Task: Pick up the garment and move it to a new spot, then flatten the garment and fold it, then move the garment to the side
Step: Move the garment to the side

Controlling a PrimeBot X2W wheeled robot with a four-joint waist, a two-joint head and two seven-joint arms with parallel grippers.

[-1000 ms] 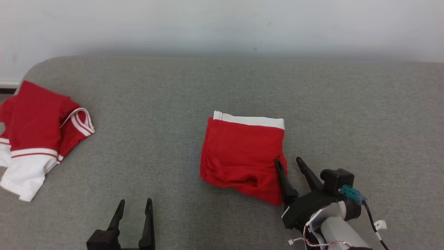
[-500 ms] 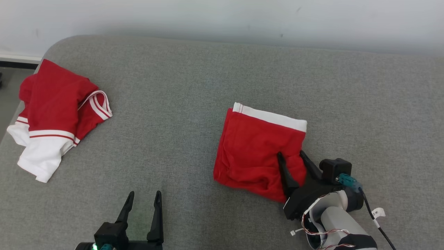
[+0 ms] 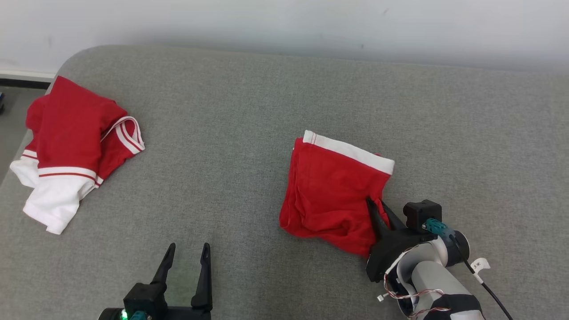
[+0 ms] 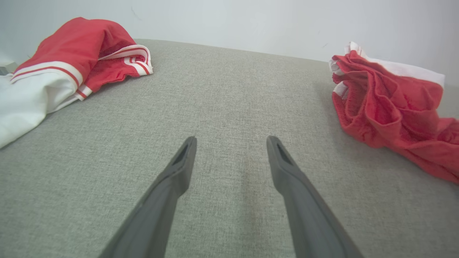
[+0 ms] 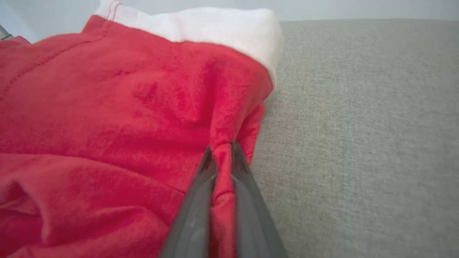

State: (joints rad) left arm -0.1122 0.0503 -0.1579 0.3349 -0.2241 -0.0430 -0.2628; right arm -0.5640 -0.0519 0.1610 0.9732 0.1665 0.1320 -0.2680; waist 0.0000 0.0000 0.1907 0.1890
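The garment (image 3: 333, 195) is a folded red piece with a white band, lying mid-right on the grey surface; it also appears at the right of the left wrist view (image 4: 387, 107) and up close in the right wrist view (image 5: 125, 118). My right gripper (image 3: 375, 205) is shut on a pinch of red cloth at the garment's right edge, with fabric bunched between its fingers (image 5: 222, 150). My left gripper (image 3: 186, 255) stands open over bare surface near the front, well left of the garment, its fingers (image 4: 179, 161) wide apart with nothing between them.
A second red and white garment (image 3: 71, 146) lies crumpled at the far left edge of the grey padded surface (image 3: 249, 98), also at the upper left of the left wrist view (image 4: 68, 68). A pale wall runs along the back. Bare grey surface lies between the two garments.
My right gripper has closed onto the garment's right edge, bunching the cloth. The head camera shifted early on. The left gripper has stayed open.
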